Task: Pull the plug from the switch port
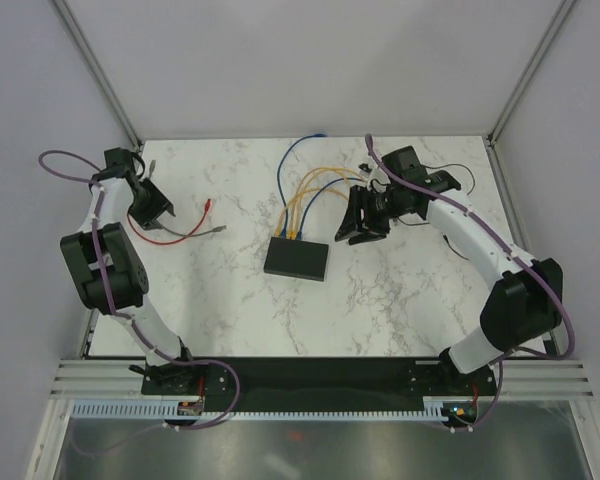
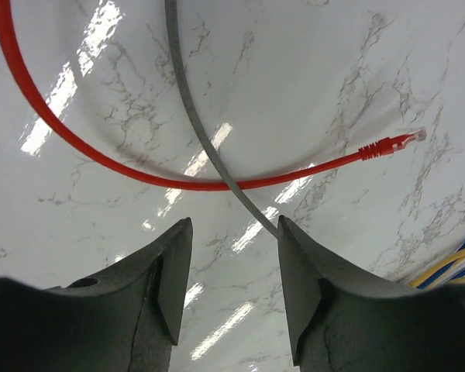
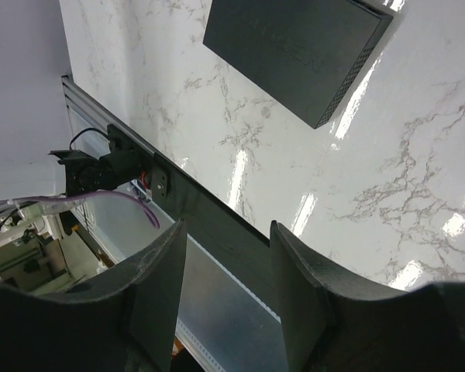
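Two arms stand at the near edge of a white marble table [image 1: 230, 310]. The black switch [image 1: 297, 258] lies mid-table, with yellow cables [image 1: 298, 212] and blue cables [image 1: 283, 175] leaving its far edge; the ports are too small to make out. At far left, the left gripper [image 2: 234, 225] is spread and holds nothing, with a loose red cable [image 2: 101, 155] and grey cable [image 2: 198, 124] just beyond. The right gripper [image 3: 229, 229], just right of the switch, is likewise spread and holds nothing

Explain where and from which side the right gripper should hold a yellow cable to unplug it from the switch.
Grip a yellow cable behind its plug, at the far edge of the switch, coming down from above. The cables leave that edge side by side, so the top seems freest.
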`<state>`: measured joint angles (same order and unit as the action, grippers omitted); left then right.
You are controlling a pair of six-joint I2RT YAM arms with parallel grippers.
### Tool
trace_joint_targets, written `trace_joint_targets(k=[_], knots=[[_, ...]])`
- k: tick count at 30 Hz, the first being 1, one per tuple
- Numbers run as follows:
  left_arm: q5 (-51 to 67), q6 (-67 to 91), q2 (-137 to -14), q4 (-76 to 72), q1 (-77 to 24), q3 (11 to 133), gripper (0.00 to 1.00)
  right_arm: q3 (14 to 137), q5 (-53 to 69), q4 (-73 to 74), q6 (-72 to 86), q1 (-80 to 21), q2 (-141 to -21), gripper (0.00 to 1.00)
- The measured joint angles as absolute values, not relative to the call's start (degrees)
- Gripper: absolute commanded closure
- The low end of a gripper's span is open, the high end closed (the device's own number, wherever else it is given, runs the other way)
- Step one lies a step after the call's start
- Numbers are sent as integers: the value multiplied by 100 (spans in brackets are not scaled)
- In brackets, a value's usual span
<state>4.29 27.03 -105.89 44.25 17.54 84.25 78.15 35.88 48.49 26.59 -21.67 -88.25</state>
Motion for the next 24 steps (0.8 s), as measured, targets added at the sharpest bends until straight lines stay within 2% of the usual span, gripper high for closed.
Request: trace_joint_targets(k=[5, 6, 8, 11, 12, 18, 24], knots=[[307, 2714, -9776, 4582, 1586, 8086, 43, 8267, 3529, 4709, 2661, -2311, -9487, 45], [296, 2718, -9568, 4593, 1468, 8047, 47, 8383, 3529, 4692, 2665, -2318, -9647, 47], [344, 2762, -9122, 4606, 1017, 8023, 49, 8641, 3518, 4595, 2665, -2327, -10031, 48], [635, 2906, -8858, 4504, 75, 7994, 63, 9181, 3524, 4517, 2663, -2338, -10652, 61], [764, 2967, -8833, 4403, -329, 7937, 68, 9314, 3529, 4466, 2665, -2340, -10822, 62], [1522, 3347, -9013, 4101, -2102, 7393, 71, 9922, 3645, 4187, 2740, -2379, -11909, 64], [1868, 3642, -9557, 3793, -2349, 6971, 72, 10103, 3868, 3771, 2873, -2521, -12757, 64]])
